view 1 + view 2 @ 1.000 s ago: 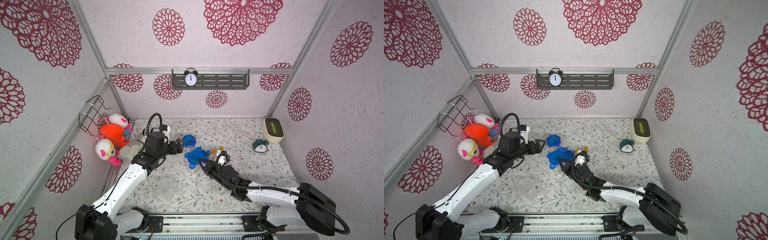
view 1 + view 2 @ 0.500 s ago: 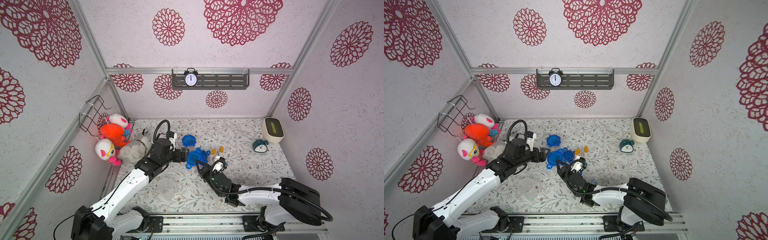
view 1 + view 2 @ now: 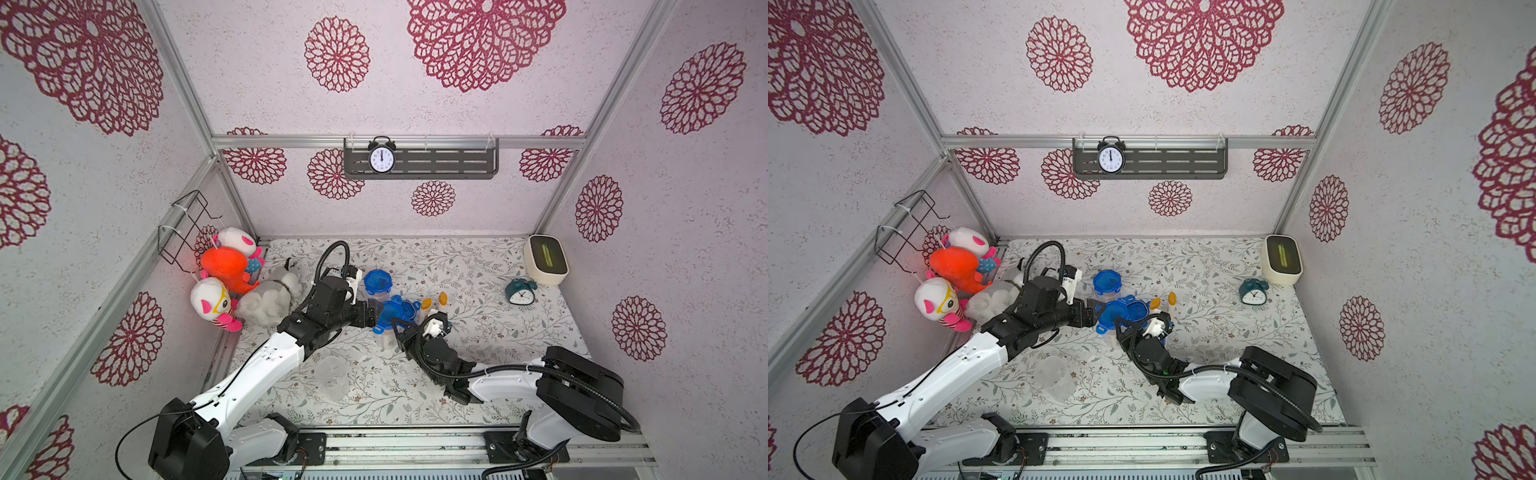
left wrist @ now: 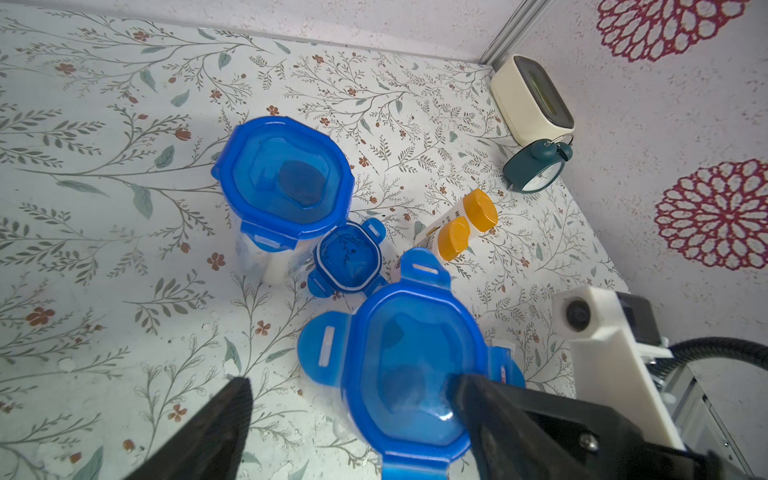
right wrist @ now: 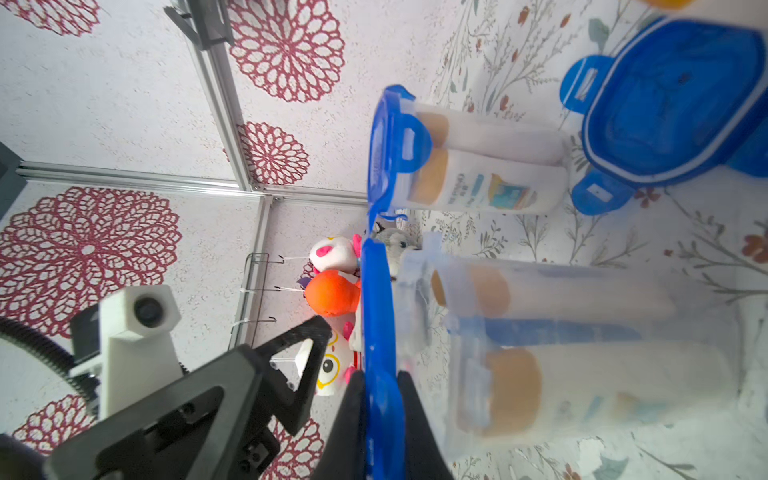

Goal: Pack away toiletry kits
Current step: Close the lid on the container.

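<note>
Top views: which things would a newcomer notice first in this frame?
The cluster of blue lids at mid-table, where the left gripper stands open and the right gripper pinches one lid's edge. Then the orange plush by the left wall, and the black alarm clock on the back-wall shelf.

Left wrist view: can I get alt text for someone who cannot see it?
The left gripper is open, one finger across a blue lid that the right gripper holds, tabs unlatched, just above a clear cup. Beyond are a sealed cup, a loose lid, two orange-capped bottles and a teal alarm clock on the floral table.
</note>
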